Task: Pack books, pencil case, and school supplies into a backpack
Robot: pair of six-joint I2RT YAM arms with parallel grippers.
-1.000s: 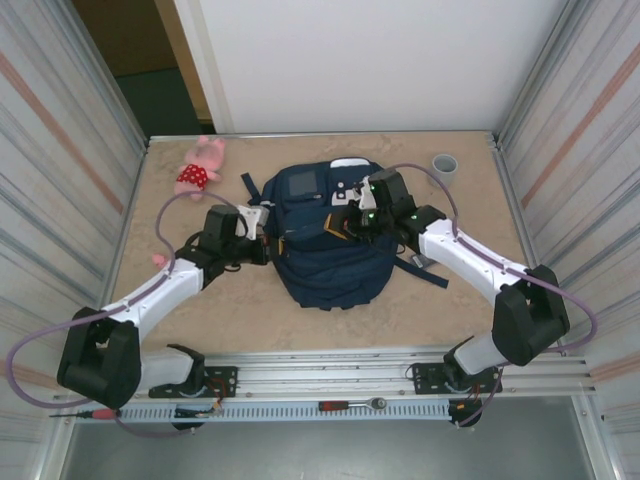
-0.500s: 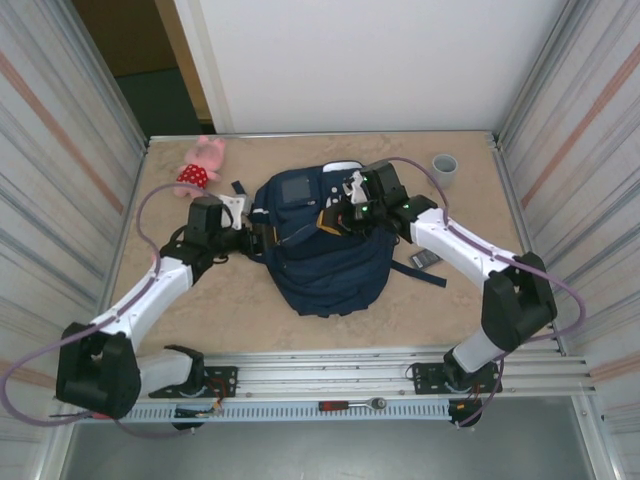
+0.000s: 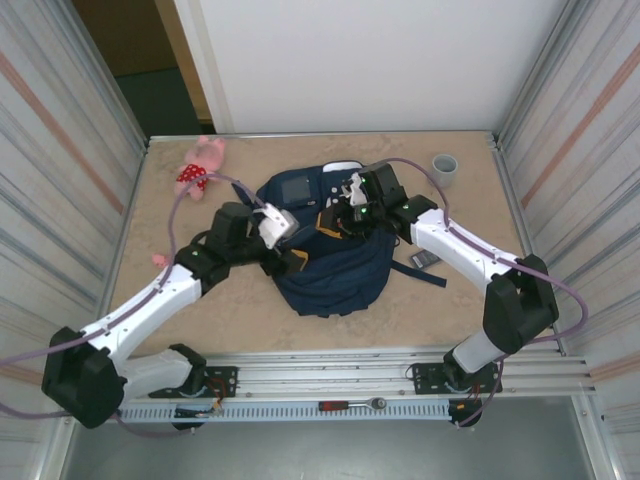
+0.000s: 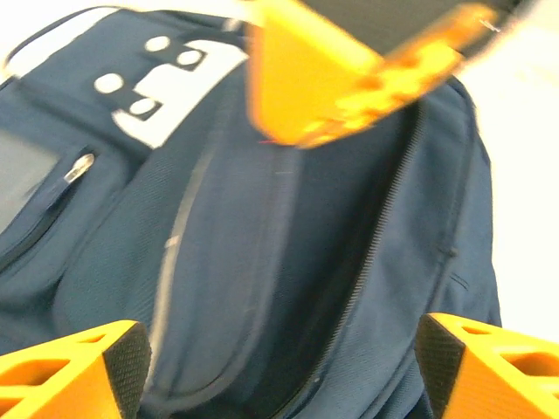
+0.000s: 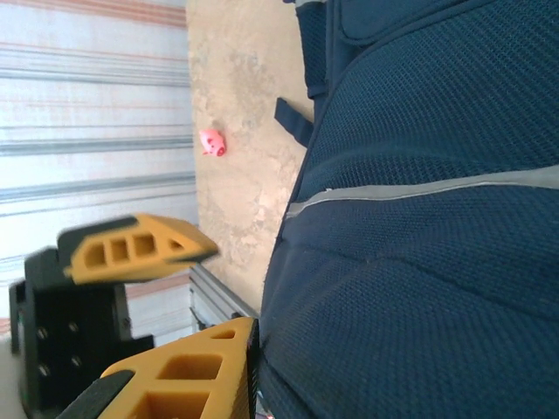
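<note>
The backpack lies at counter centre, toward the far edge, with its main zip gaping. The left pincer hangs above the opening, jaws wide apart and empty. The right pincer, jaws narrowly apart, grips the top fabric, probably to steady the mouth.

Pink plush toy far left — grey cup far right, seemingly upright.

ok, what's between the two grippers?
Backpack fabric and its zip. The left wrist view shows the left gripper nearest and the right gripper beyond it.
</note>
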